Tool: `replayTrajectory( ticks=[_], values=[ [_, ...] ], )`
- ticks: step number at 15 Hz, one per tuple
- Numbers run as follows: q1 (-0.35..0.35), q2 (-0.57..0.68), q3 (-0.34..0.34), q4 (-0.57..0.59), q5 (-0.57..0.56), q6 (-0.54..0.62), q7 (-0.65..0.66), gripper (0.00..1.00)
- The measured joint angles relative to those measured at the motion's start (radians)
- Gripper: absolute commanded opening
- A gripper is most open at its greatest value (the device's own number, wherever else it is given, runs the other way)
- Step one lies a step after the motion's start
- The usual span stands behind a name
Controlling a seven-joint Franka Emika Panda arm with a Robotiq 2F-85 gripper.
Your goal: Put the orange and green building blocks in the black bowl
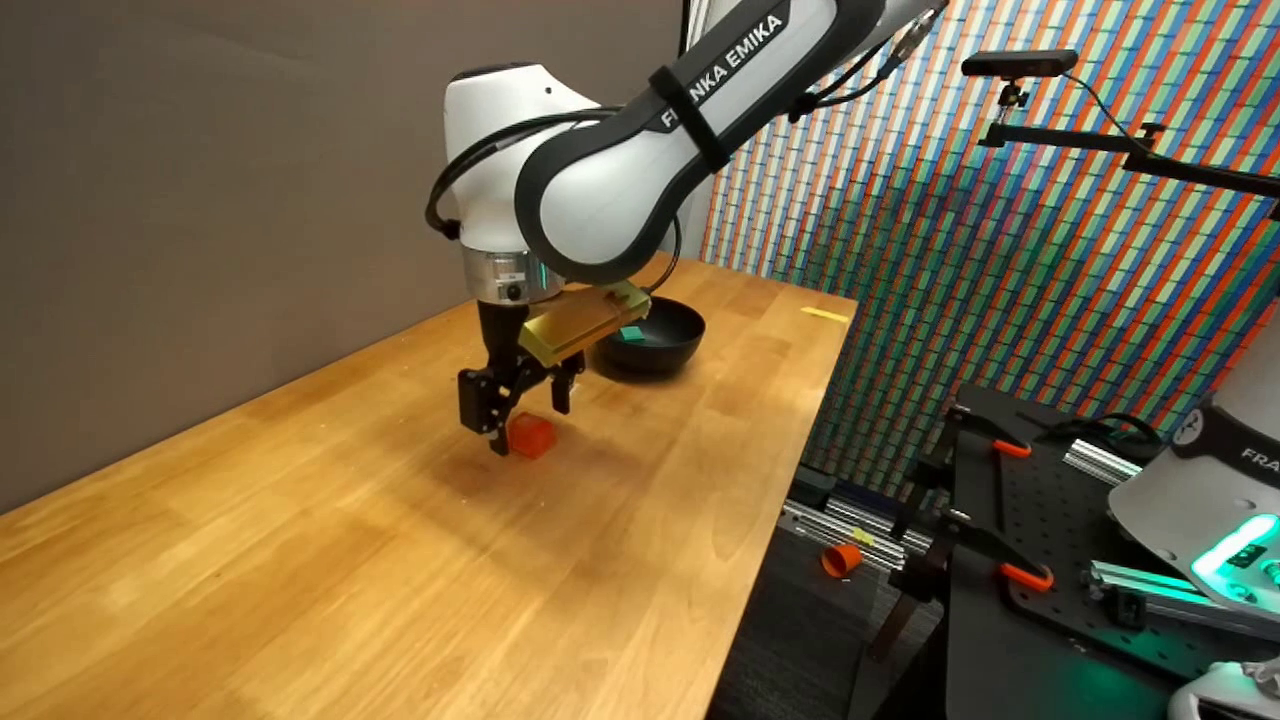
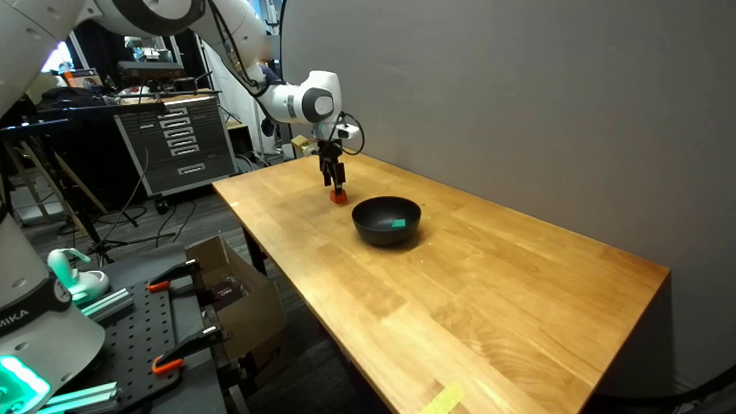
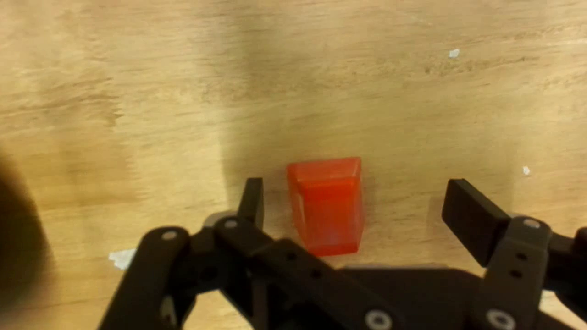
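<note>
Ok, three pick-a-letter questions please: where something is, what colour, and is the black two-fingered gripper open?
1. Where is the rectangular green block?
A. On the floor
B. In the round black bowl
C. Beside the bowl

2. What colour is the boxy block nearest the gripper?
A. Blue
B. White
C. Orange-red

3. The gripper is:
A. Open
B. Shut on a block
C. Shut, empty

1 B: both exterior views show it inside.
2 C: the wrist view shows orange-red.
3 A: there, its fingers stand wide apart.
</note>
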Motion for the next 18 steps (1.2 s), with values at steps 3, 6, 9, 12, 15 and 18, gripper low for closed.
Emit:
replayTrajectory(
  ticks=[3,6,9,12,15,18],
  values=[
    [0.014,0.038,-0.003,0.021,0.009,0.009,-0.032,0.58],
    [0.044,0.055,-0.024,0.041,-0.007,0.010,-0.068,0.36],
    [0.082,0.056,-0.056,0.058,-0.056,0.005,-0.084,0.21],
    [0.099,0.060,-0.087,0.069,-0.098,0.004,-0.093,0.20],
    [0.104,0.058,-0.125,0.074,-0.139,0.003,-0.093,0.20],
    [0.106,0.022,-0.184,0.065,-0.159,-0.032,-0.067,0.20]
  ],
)
